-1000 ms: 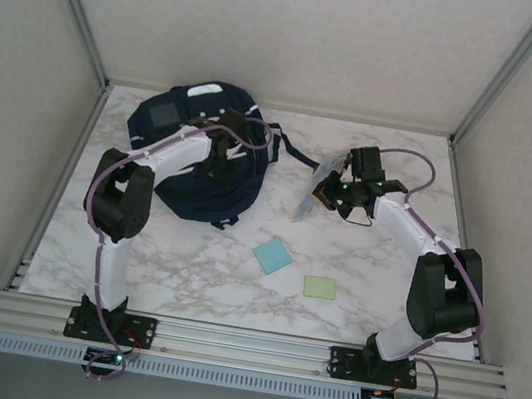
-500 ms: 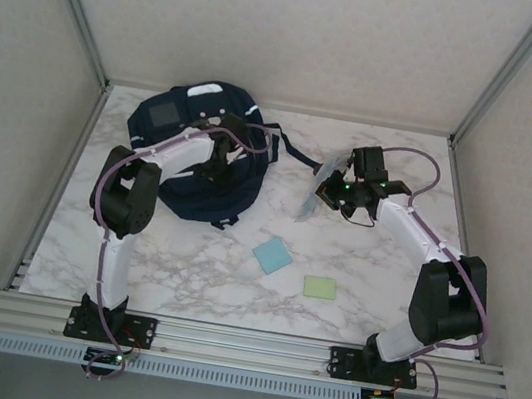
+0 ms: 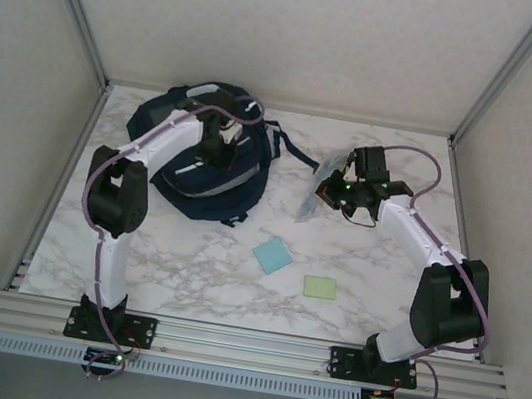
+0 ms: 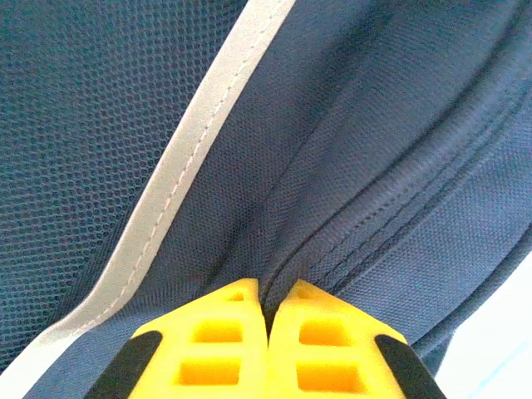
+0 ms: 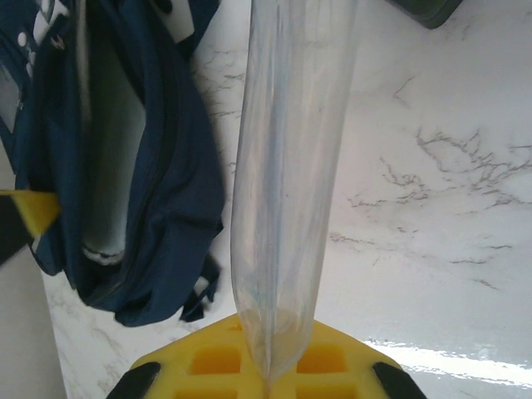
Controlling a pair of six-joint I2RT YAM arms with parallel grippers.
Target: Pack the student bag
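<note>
The student bag (image 3: 208, 195) lies at the far left corner of the worktop (image 3: 402, 171), dark blue with a pale stripe; the left claw (image 4: 268, 303) is squeezed tight on a fold of its cloth, right by a stitched seam that looks like the zip line; the right claw (image 5: 268, 366) is clamped on the end of a clear plastic pouch (image 5: 291, 166), which hangs out over the far right part of the worktop, well apart from the bag; a blue pad (image 3: 272, 255) and a green pad (image 3: 320, 287) lie flat near the middle, waiting. The step in hand looks like opening the bag's mouth so things can go in; to do it well, the left claw should pull the cloth up and back gently, so the gap grows wide and the whole bag does not slide; the cloth is soft and may slip out, so the pinch must be firm. The pouch is floppy; the right claw should bring it over with its loose end going first into the gap, and only let go once it is well inside.
</note>
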